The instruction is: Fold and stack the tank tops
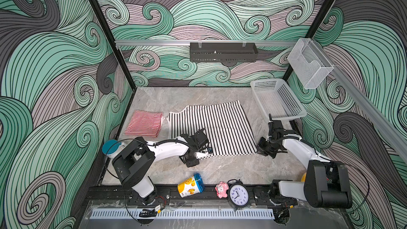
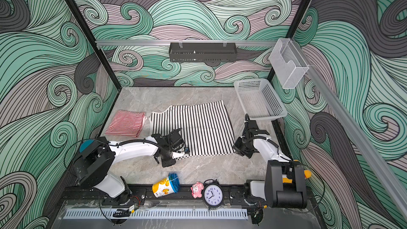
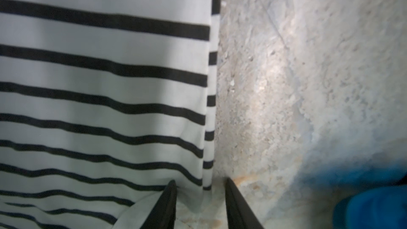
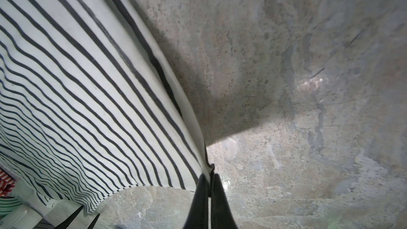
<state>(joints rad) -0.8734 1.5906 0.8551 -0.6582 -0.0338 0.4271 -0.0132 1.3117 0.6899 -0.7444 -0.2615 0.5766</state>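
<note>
While the red-and-white tank top [image 1: 144, 123] lies folded by the table's [image 1: 176, 98] left edge, the step in hand looks to be the first fold of the black-and-white tank top [image 1: 220, 126], spread flat mid-table. The left gripper [image 3: 200, 180] stands with jaws apart astride that top's near edge at its left corner; it should close on every layer before any lift. The right gripper [image 4: 210, 176] is clamped on the near right corner, with the cloth raised there. Both corners ought to rise evenly, edge taut, toward the far edge. In both top views the wrists hide the fingertips, and a blue blur in the left wrist view cannot be identified.
</note>
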